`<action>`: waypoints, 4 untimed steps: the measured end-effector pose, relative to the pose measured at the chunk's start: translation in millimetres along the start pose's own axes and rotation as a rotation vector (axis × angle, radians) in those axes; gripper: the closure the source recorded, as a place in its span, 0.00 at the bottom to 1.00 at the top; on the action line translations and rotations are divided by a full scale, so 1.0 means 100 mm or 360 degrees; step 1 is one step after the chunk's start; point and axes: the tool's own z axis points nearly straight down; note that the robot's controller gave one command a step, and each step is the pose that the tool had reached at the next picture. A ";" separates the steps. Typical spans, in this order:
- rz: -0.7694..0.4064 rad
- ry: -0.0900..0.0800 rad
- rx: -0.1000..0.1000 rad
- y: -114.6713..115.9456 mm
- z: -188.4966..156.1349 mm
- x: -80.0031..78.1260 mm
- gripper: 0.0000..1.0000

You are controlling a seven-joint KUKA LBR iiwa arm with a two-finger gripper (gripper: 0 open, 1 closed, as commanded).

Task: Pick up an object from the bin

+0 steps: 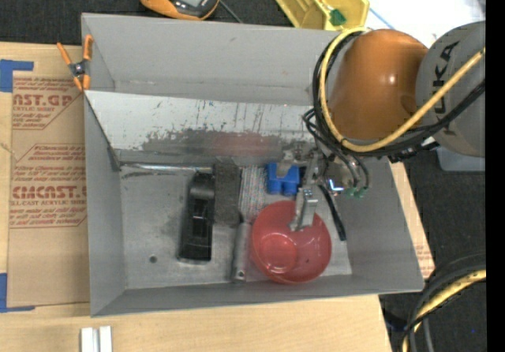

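Observation:
My gripper (pixel 302 215) hangs below the orange wrist cover at the bin's right side. It reaches down onto the upper right rim of a red plastic bowl (pixel 282 254), which lies near the front of the bin floor. A small blue block (pixel 282 178) sits just behind the bowl, to the left of the gripper. A thin black stick (pixel 338 224) slants down on the gripper's right, beside the bowl. Whether anything is gripped is hidden from this angle.
A black stapler-like tool (pixel 197 218) lies left of centre on the floor. A slim grey metal bar (pixel 237 252) rests along the bowl's left side, and a grey ribbed pad (pixel 253 189) lies behind it. The arm and its cables cover the bin's right back corner.

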 end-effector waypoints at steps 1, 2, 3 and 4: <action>0.0000 -0.0001 0.0000 0.00 0.00 0.00 0.00; 0.0025 0.0000 -0.0003 0.05 0.11 0.01 0.00; 0.0033 -0.0003 -0.0003 0.07 0.12 0.01 0.00; -0.0383 -0.0015 -0.0003 0.64 -0.63 -0.15 0.00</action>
